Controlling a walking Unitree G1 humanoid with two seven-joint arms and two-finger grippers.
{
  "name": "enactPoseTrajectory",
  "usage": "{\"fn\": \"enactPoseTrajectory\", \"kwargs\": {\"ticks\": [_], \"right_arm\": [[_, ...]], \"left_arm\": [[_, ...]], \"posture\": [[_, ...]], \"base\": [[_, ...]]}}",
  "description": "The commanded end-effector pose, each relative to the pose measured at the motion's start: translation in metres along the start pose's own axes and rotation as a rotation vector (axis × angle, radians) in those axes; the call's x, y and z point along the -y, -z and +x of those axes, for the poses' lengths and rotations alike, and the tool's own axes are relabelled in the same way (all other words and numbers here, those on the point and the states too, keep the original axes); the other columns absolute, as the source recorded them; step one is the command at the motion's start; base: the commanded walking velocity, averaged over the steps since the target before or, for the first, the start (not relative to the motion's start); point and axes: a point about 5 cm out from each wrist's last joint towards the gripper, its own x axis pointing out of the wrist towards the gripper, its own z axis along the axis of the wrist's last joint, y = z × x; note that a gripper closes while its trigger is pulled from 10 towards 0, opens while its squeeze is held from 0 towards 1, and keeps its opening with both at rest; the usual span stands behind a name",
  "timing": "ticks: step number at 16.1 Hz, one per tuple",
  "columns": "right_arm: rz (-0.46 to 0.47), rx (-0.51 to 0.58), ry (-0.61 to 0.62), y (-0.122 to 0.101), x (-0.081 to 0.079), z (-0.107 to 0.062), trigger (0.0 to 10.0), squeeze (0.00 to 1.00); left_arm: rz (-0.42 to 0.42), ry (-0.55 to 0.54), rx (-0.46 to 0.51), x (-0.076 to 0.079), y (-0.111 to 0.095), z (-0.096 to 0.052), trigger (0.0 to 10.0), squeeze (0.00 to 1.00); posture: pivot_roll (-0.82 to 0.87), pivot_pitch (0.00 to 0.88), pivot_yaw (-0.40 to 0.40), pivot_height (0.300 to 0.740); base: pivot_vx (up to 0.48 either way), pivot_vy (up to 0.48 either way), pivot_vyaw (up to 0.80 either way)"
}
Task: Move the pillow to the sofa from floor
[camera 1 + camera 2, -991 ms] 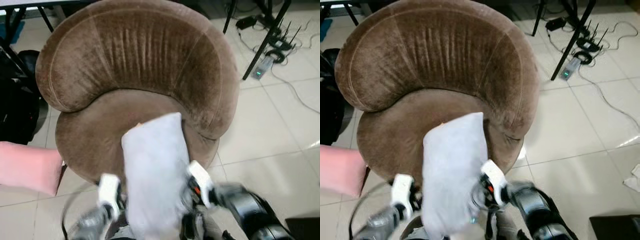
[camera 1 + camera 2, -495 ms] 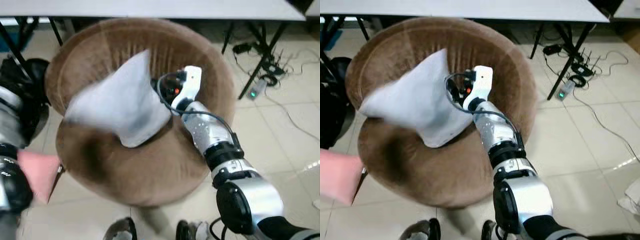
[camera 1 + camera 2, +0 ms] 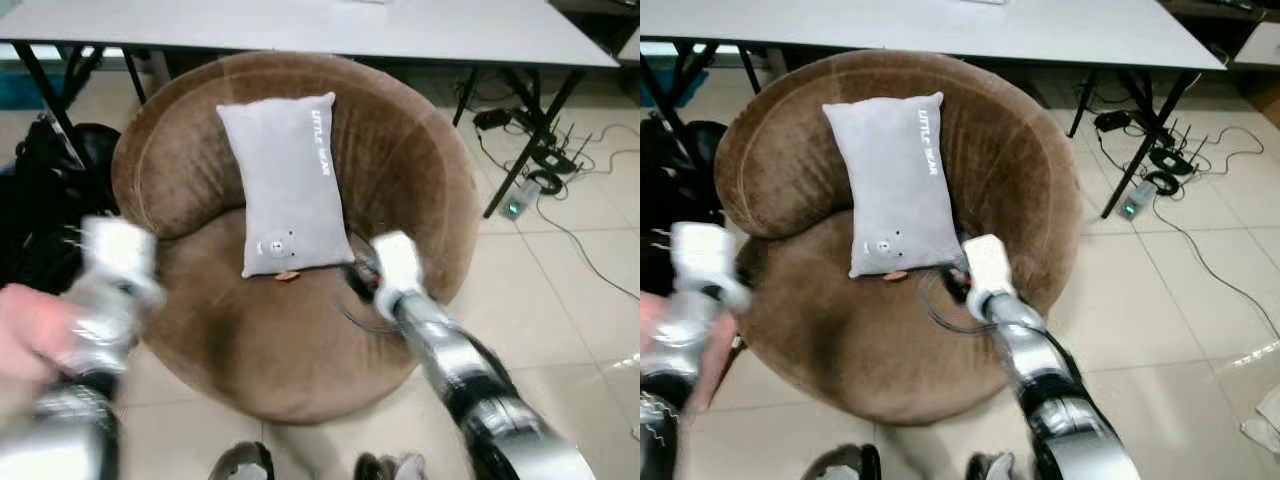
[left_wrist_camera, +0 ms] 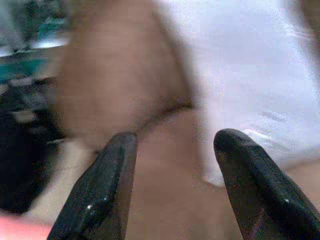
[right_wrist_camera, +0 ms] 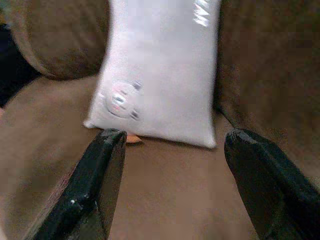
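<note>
The grey pillow (image 3: 285, 185) stands tilted on the round brown sofa (image 3: 250, 340), leaning against its backrest with its lower edge on the seat. Nothing holds it. My right gripper (image 5: 175, 165) is open, a short way in front of the pillow's (image 5: 160, 75) lower edge, above the seat; its arm (image 3: 440, 350) reaches in from the lower right. At the sofa's left side my left arm (image 3: 108, 285) is blurred. The left gripper (image 4: 172, 185) is open and holds nothing, with the seat and the pillow's edge (image 4: 250, 75) ahead of it.
A pink pillow (image 3: 25, 335) shows blurred at the left edge. A grey table (image 3: 400, 25) stands behind the sofa. Cables and a power strip (image 3: 520, 195) lie on the tiled floor to the right. Black bags (image 3: 45, 200) sit at the left.
The pillow has left both grippers and now rests against the backrest. My right arm has drawn back toward me, and the left arm has swung out to the left.
</note>
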Motion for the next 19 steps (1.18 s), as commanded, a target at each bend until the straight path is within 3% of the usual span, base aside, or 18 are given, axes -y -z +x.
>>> {"fn": "enactPoseTrajectory", "kwargs": {"ticks": [1,2,4,6,9,11,13,19], "right_arm": [[-0.005,0.027,0.023,-0.003,0.005,-0.002,10.0,0.0],[0.012,0.02,0.084,0.005,0.018,-0.011,10.0,0.0],[0.037,0.01,0.136,0.011,0.027,-0.017,10.0,0.0],[0.034,-0.021,0.261,0.028,0.045,-0.041,10.0,0.0],[-0.014,-0.027,0.31,0.029,0.051,-0.049,10.0,0.0],[0.01,-0.02,0.354,0.024,0.053,-0.052,10.0,0.0],[-0.01,-0.03,0.39,0.022,0.053,-0.055,10.0,0.0],[-0.004,-0.089,0.389,0.03,0.048,-0.063,10.0,0.0]], "left_arm": [[0.019,0.057,0.031,0.008,-0.004,0.001,10.0,0.0],[0.002,0.145,0.045,0.032,-0.001,-0.001,10.0,0.0],[-0.006,0.196,0.052,0.045,0.0,-0.004,10.0,0.0],[-0.017,0.245,0.032,0.074,0.003,-0.013,10.0,0.0],[-0.039,0.241,0.08,0.081,-0.007,-0.02,10.0,0.0],[-0.071,0.232,0.103,0.085,-0.013,-0.025,10.0,0.0],[-0.089,0.213,0.078,0.091,-0.012,-0.033,10.0,0.0],[-0.036,0.229,0.018,0.098,-0.006,-0.045,10.0,0.0]], "posture": [[0.04,0.01,0.0,0.74],[0.04,0.0,0.015,0.74],[0.04,0.0,0.021,0.74],[0.04,0.0,0.039,0.74],[0.02,0.0,0.055,0.74],[0.02,0.0,0.064,0.74],[0.01,0.0,0.07,0.74],[0.02,0.0,0.053,0.74]], "base": [[0.0,0.0,0.0],[0.0,0.0,0.0],[0.0,0.0,0.0],[0.0,0.0,0.0],[0.0,0.0,0.0],[0.0,0.0,0.0],[0.0,0.0,0.0],[-0.238,0.0,0.0]]}}
